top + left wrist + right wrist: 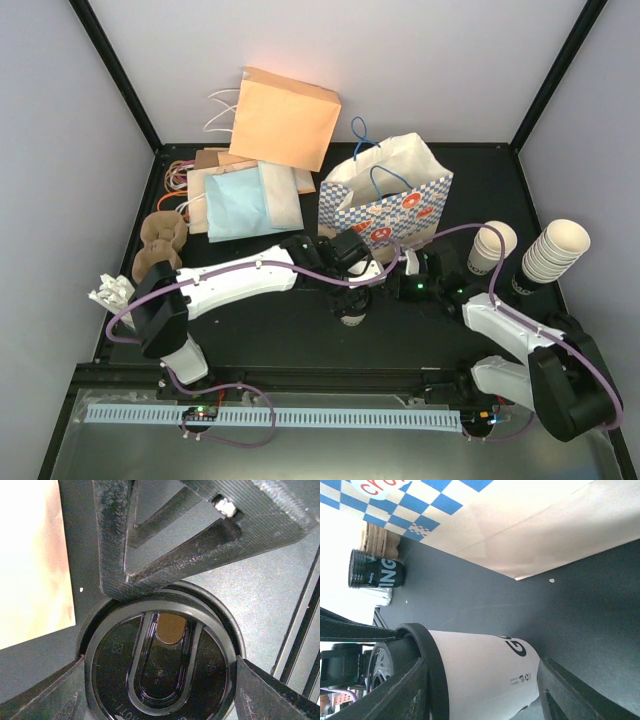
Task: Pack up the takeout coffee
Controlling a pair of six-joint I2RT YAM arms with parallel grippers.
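The coffee [470, 677], upright and black-lidded, is found at mid-table [250, 325], between the two arm ends; the left gripper [160, 675] is clamped on it from above, a finger touching the rim of the lid [112, 662] on either side; the right gripper [481, 661] is held side-on with fingers apart about the cup, and contact cannot be told; the checked bag [385, 205] is stood just behind; two cup stacks [553, 250] are noted at far right.

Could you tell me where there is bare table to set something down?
One bare patch of table lies between the takeout coffee and the near edge; another sits behind the cup stacks, right of the checked bag. The bag pile back left and the middle around the coffee are crowded.
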